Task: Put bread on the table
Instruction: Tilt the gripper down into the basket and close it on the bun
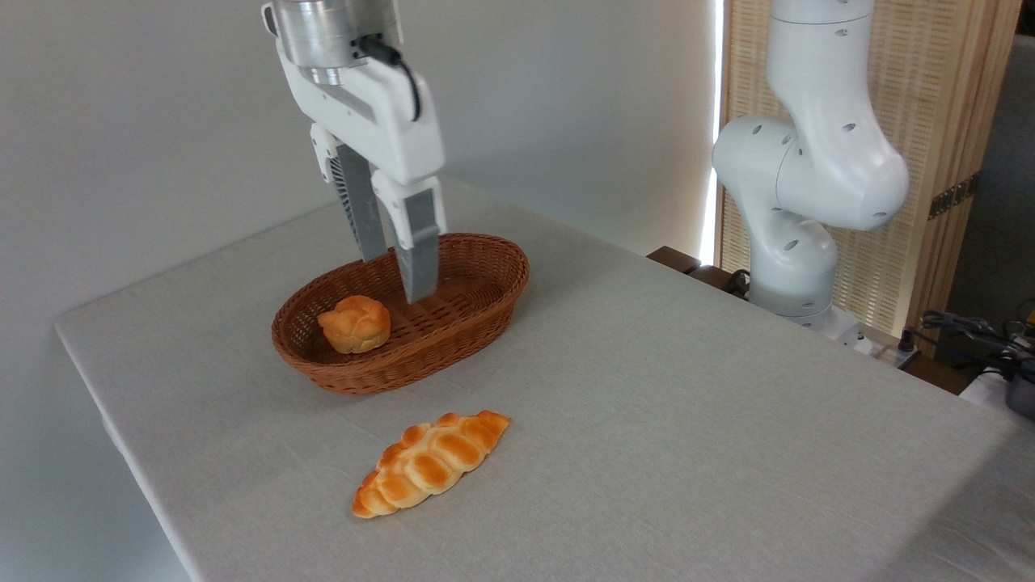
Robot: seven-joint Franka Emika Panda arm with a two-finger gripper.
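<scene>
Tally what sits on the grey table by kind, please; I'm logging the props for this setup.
Round knotted buns: 1, the bread, lying in the basket
Braided loaves: 1, the braided loaf, on the table cloth
Wicker baskets: 1, the basket
Total: 3

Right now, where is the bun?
The bun sits inside the wicker basket, at its left end, left of centre in the picture. The open gripper hangs above the basket to its right, and the braided loaf lies on the table in front.
</scene>
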